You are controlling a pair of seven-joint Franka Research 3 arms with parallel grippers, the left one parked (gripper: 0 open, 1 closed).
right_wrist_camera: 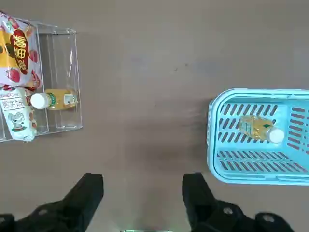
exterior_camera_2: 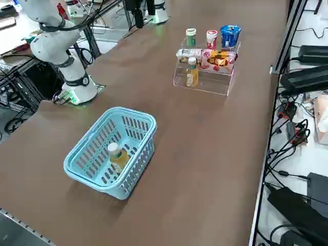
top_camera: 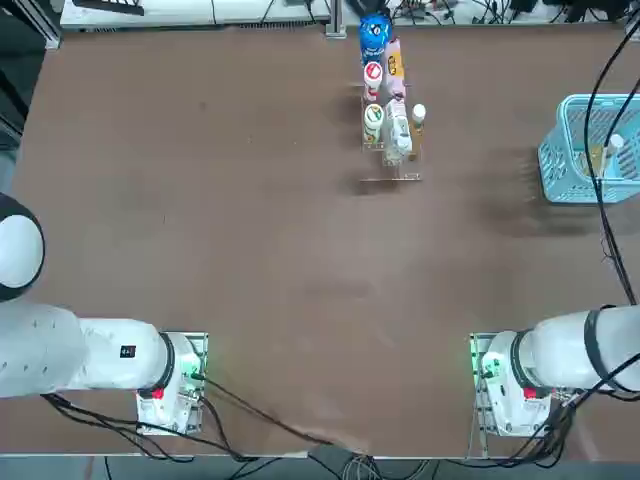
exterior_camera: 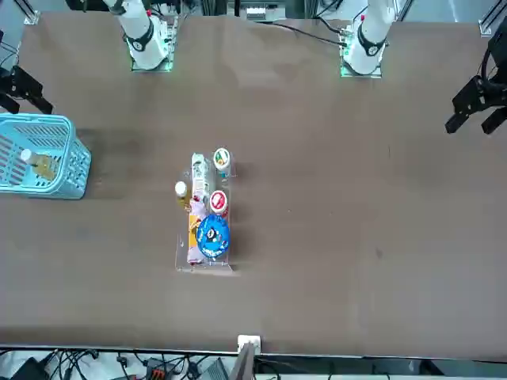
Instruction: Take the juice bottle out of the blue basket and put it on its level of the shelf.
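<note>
Wrist view: we are finding the bottle (right_wrist_camera: 259, 128) lying in the basket (right_wrist_camera: 212, 145), untouched; right gripper (right_wrist_camera: 143, 193) hanging released beside the basket, shelf (right_wrist_camera: 63, 72) waiting.

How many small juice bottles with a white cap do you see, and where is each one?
2. One juice bottle lies inside the blue basket. Its twin bottle stands on the lowest level of the shelf. Others may be hidden behind the shelf's items.
</note>
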